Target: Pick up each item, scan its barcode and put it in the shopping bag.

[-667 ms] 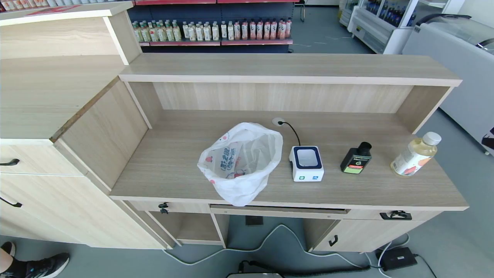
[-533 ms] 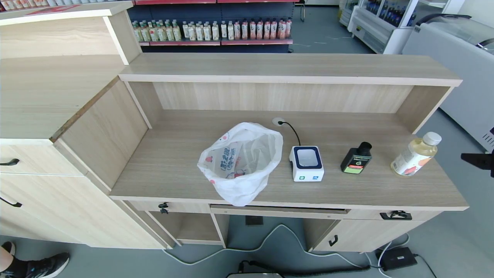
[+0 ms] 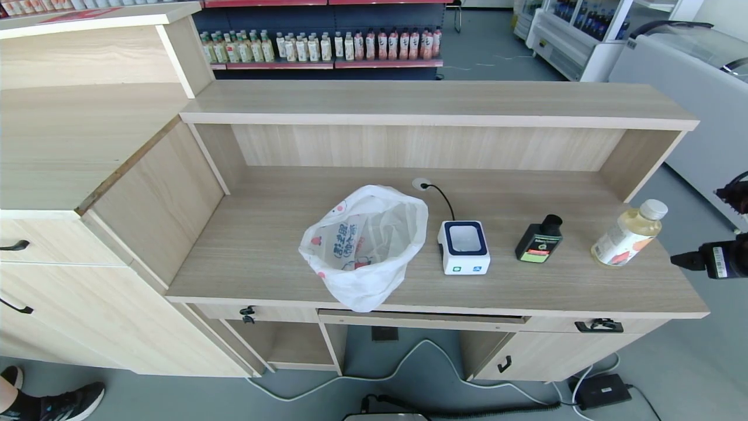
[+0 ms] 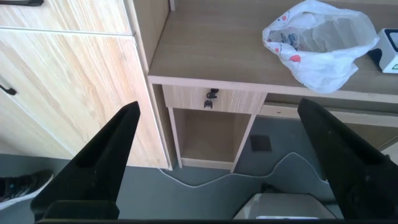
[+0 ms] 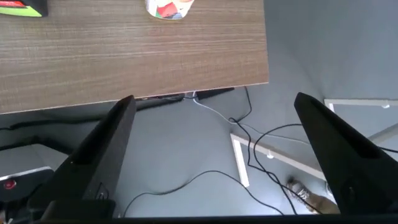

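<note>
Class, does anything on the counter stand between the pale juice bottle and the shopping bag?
Yes. The black bottle and the scanner sit between the juice bottle and the shopping bag; carrying it higher should clear both.

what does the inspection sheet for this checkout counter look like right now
surface: light wooden counter
job's things: shopping bag open; scanner to its right, then black bottle and yellow drink bottle, both unbagged
clutter: nothing seen
hands: left hand open, off the counter's front left; right hand open, past the counter's right end
cables: scanner cable to a grommet; floor cables below
surroundings: bottle shelf and freezers behind
</note>
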Available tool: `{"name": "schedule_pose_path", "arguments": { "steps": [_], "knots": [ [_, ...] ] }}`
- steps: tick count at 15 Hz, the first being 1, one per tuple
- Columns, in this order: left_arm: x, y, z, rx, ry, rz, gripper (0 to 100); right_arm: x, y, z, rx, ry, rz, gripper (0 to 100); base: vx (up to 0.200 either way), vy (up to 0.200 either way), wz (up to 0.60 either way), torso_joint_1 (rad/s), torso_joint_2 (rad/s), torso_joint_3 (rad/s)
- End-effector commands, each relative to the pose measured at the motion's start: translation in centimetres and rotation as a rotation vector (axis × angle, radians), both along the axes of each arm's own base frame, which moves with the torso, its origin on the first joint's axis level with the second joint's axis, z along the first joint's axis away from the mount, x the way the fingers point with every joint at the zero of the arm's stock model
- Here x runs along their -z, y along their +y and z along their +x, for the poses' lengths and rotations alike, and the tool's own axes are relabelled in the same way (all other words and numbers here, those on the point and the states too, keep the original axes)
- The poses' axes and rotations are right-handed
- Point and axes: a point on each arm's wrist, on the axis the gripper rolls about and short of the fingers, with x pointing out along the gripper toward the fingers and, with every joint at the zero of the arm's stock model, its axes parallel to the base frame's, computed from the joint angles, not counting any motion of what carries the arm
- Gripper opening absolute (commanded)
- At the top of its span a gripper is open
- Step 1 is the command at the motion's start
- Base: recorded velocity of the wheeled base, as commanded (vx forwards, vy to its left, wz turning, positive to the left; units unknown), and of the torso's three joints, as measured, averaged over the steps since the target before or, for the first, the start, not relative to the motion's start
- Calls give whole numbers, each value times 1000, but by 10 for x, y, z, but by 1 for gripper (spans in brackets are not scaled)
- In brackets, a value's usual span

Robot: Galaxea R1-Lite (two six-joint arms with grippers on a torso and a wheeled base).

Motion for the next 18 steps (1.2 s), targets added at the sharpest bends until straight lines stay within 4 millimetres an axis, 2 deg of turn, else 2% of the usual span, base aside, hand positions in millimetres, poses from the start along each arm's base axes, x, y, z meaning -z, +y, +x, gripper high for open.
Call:
{"name": "schedule_pose_path", "arguments": {
  "steps": [1,4,9,13,18],
  "knots": [
    [0,0,0,-1,-1,-2,100,20,9,39,-74,46,15,100,0,0,0,0,0,0],
    [0,0,0,-1,-1,0,100,30,25,64,-142,16,8,100,0,0,0,0,0,0],
    [0,0,0,-1,-1,0,100,51,48,91,-236,3,8,100,0,0,0,0,0,0],
    [0,0,0,-1,-1,0,100,52,59,116,-275,-32,-3,100,0,0,0,0,0,0],
    [0,0,0,-1,-1,-2,100,64,68,129,-388,-49,-32,100,0,0,0,0,0,0]
  ]
}}
